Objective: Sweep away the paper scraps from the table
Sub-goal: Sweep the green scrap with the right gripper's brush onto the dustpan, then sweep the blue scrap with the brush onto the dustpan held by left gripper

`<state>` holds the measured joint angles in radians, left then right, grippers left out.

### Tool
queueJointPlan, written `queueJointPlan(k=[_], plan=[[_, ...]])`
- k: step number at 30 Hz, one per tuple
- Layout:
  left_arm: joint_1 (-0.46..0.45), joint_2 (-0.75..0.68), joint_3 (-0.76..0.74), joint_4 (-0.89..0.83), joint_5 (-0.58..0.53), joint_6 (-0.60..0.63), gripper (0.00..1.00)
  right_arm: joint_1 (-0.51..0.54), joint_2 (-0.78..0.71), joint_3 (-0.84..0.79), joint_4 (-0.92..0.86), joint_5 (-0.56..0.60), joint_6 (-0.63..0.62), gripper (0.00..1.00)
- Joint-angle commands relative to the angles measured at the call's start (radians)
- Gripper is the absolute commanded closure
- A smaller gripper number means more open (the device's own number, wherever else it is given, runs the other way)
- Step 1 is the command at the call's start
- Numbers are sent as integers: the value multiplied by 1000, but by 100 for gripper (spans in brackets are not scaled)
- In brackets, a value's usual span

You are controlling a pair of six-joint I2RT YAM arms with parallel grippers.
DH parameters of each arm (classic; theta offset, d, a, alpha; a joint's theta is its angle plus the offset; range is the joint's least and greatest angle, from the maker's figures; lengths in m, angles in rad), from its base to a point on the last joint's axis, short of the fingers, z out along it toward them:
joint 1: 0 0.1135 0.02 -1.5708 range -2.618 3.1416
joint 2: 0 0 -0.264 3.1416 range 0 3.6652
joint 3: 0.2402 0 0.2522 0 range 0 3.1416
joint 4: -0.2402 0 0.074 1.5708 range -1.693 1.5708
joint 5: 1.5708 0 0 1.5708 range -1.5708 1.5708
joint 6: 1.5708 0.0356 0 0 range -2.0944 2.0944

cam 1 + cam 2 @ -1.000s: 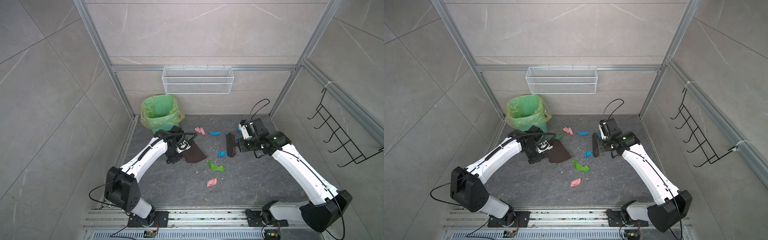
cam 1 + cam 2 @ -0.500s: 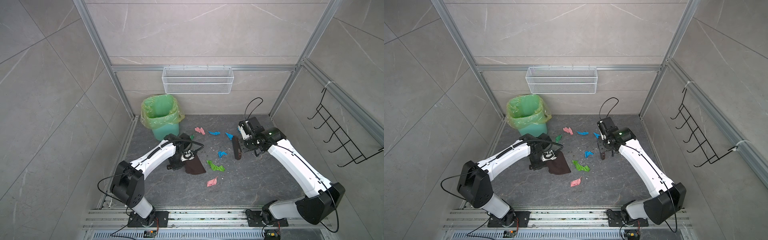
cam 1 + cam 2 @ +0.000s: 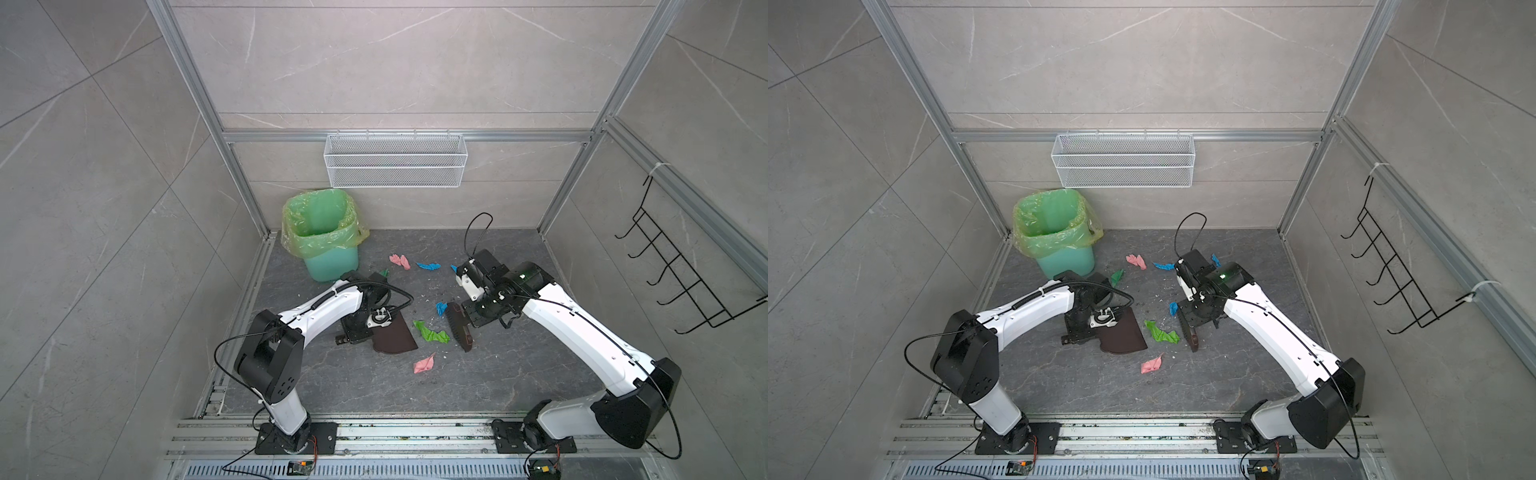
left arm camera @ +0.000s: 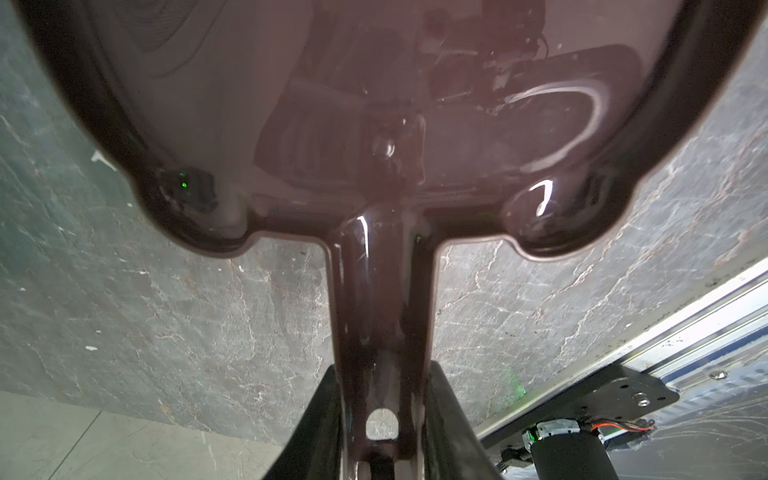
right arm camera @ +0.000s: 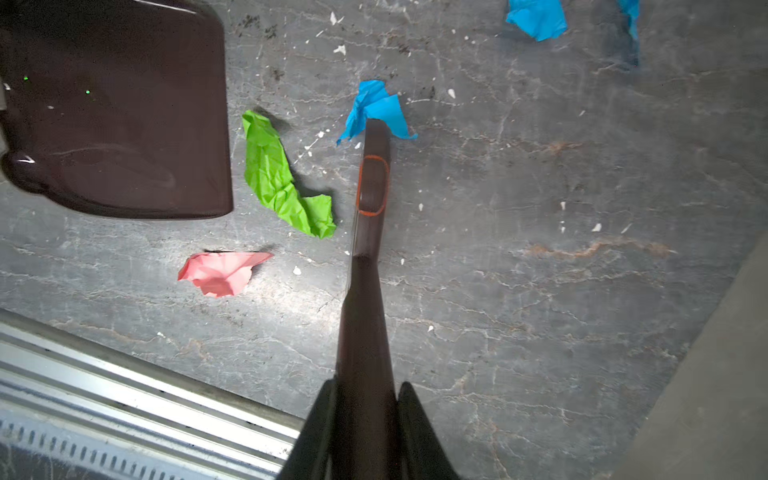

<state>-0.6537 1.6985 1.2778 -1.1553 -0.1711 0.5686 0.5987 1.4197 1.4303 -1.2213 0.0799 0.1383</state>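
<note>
A: At the left of the table (image 3: 519, 374), what has the left gripper (image 4: 381, 432) got?
B: Jaws pinched on the dustpan (image 3: 395, 336) handle; pan mouth faces right.
A: And the paper scraps (image 3: 430, 332)?
B: Loose on the table. Green between pan and brush (image 3: 459, 328), pink nearer the front rail, blue at the brush's far end, more farther back.
A: And the right gripper (image 5: 365, 415)?
B: Clamped on the brush handle.

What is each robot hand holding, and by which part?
The left gripper grips the dustpan by its handle; the right gripper grips the brush by its handle.
</note>
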Motion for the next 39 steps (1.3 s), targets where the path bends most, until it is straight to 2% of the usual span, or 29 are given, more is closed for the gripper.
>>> queueJointPlan(k=[1,19,25,32,36,39], plan=[[-9,-6,16,0,41,14,100,9,15,-24,63,-111,28,100],[-18,-16,-100,184,61,-3,100,16,3,-53,227,-342,53,100],[-17,-39,-137,267,92,-26,100,16,-32,-42,240,-360,39,100],[-17,-66,-161,346,107,-58,100,-3,-102,-32,250,-285,0,100],[-18,-64,-168,373,115,-89,100,-44,-91,41,194,-120,-29,100],[-18,-53,-176,390,123,-112,100,-55,-59,101,171,78,-59,100]])
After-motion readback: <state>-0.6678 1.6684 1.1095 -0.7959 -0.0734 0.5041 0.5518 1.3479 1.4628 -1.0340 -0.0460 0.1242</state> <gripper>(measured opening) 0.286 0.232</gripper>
